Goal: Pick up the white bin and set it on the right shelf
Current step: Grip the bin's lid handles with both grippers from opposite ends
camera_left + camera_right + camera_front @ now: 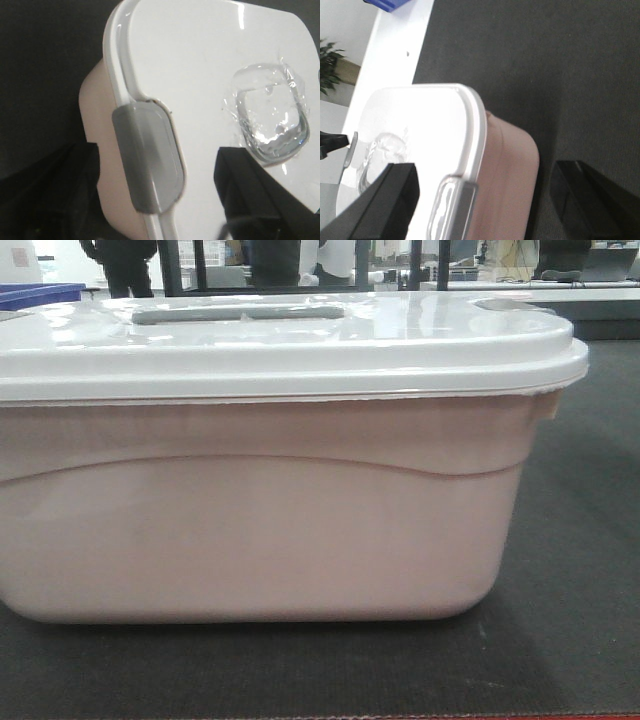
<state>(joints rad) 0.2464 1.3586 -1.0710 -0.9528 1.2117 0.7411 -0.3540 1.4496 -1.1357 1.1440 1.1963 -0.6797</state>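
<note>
evidently, the pale pinkish-white translucent plastic bin (250, 540) is being straddled by the spread-fingered left gripper (150, 200) and right gripper (485, 200); slipping off its glossy rim (300, 375) is being risked.

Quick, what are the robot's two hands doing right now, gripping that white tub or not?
Left end effector: open, straddling the white bin's rim, not clamped.
Right end effector: open, likewise straddling the white bin's rim.

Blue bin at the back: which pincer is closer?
Left. The left pincer straddles the white bin at its left end, toward the blue bin; the right pincer straddles the opposite end.
</note>
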